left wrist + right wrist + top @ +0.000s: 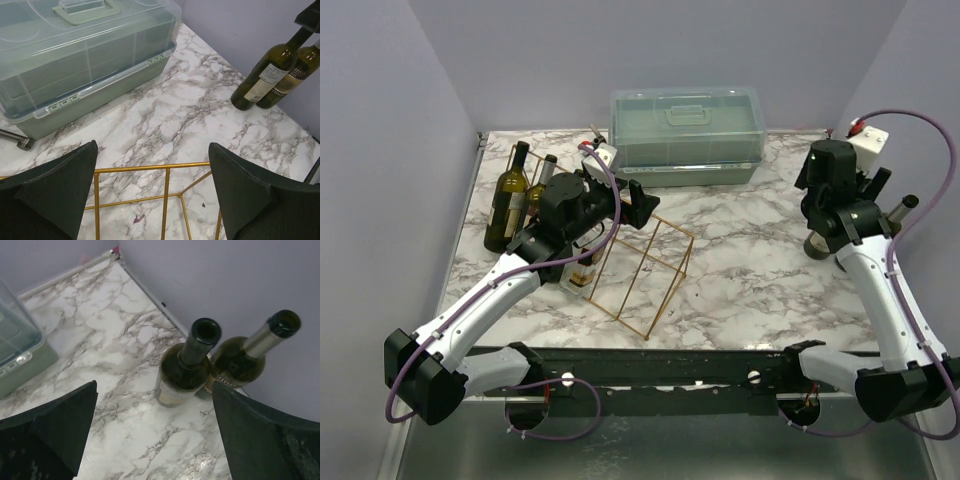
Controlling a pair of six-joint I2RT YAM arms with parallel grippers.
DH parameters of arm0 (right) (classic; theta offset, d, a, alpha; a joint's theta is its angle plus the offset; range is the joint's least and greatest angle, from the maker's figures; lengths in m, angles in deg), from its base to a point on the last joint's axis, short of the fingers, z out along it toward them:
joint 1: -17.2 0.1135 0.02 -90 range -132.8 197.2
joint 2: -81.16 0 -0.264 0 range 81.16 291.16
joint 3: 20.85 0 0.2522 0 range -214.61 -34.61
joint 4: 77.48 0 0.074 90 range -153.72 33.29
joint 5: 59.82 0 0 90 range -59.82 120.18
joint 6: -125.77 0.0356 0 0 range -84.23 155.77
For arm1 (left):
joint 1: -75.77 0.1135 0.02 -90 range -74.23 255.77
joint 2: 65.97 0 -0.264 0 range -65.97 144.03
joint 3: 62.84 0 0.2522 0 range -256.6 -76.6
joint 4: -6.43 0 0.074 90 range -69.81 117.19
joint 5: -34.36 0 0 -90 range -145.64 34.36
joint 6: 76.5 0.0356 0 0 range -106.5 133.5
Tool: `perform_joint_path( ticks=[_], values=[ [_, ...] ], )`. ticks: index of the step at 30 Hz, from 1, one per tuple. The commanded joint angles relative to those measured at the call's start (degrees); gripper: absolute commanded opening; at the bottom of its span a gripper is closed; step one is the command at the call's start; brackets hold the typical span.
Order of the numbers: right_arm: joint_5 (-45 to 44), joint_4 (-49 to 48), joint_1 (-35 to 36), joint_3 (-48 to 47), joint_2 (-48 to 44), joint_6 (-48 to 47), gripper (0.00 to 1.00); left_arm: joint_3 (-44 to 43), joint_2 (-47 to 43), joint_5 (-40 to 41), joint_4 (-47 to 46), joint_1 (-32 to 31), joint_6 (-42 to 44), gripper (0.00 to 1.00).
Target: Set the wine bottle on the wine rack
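Closed off at the back by the green lidded box (686, 140), filling the middle of the far edge. Blocked on the left by the wine rack (655, 275), with bottles (508, 205) lying in its left end. Free to pass over the bare marble table (750, 280) between rack and right arm (880, 290), and along the strip before the box. Crowded at the right wall (225, 280) by two wine bottles (186, 372), touching each other; open from above and from the table side.
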State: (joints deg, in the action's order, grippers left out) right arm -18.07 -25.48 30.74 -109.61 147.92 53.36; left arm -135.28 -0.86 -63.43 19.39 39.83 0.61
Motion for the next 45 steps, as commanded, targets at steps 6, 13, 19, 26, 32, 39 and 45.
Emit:
perform_joint_path(
  ticks=[6,13,19,26,32,39,45],
  values=[
    [-6.85,-13.20,-6.56,4.80,-7.09,-0.64,0.99,-1.09,-1.56,-2.94,-1.05,0.18,-1.16,0.93],
    [1.41,-15.98,-14.67,5.99,-3.64,-0.43,0.99,-0.92,-2.60,-2.46,-1.05,0.21,-1.09,0.93],
    [0.58,-17.01,-15.54,6.07,1.04,-1.72,0.99,-0.83,-2.96,-2.16,-0.97,0.25,-1.00,0.93],
    [1.69,-19.31,-17.08,7.88,3.74,-1.25,0.86,-0.74,-2.74,-2.09,-0.96,0.20,-1.00,0.93],
    [5.90,-20.48,-19.83,9.63,5.14,0.75,0.80,-0.91,-2.26,-2.94,-0.89,0.23,-1.05,0.93],
    [8.28,-20.48,-20.03,9.48,7.05,0.29,0.73,-0.98,-2.10,-2.84,-0.85,0.21,-0.75,0.93],
    [10.93,-20.11,-19.96,10.23,7.16,0.86,0.67,-0.99,-2.02,-2.58,-0.70,0.21,-0.59,0.93]
  ],
)
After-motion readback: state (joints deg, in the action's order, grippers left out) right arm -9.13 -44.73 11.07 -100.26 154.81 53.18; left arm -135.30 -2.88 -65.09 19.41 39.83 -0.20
